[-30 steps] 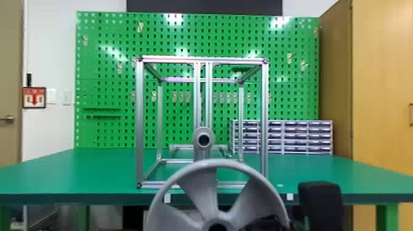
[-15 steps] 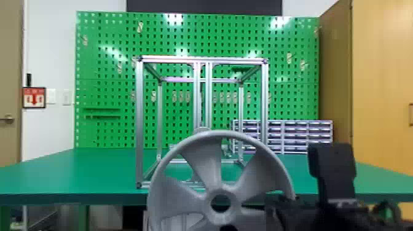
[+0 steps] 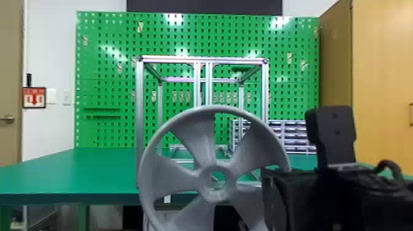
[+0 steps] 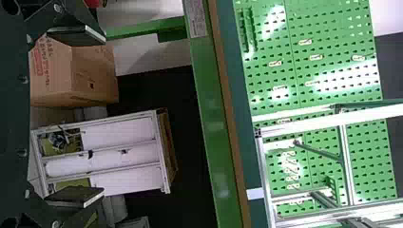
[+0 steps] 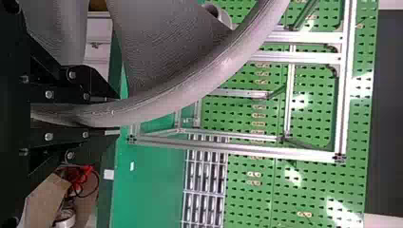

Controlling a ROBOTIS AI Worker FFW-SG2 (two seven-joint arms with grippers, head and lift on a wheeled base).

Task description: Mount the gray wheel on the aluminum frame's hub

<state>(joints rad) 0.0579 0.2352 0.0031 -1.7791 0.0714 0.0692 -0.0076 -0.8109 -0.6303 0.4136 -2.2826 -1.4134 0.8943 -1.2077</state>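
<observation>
While the left gripper (image 4: 102, 115) hangs at near left, fingers wide apart, the right one (image 5: 116, 116) is clamped on the right rim of the gray wheel (image 3: 199, 147), in front of the frame (image 3: 139, 123). The hub (image 5: 227, 18) is farther in, and the center hole doesn't look lined up, so it could jam; pushing with that one-sided grip might twist it too.

Could pass over the left of the worktop (image 3: 61, 175). Near centre, blocked by the gray wheel (image 3: 196, 138); beyond, by the aluminum frame (image 3: 139, 123); far right, by drawers (image 3: 295, 135).
</observation>
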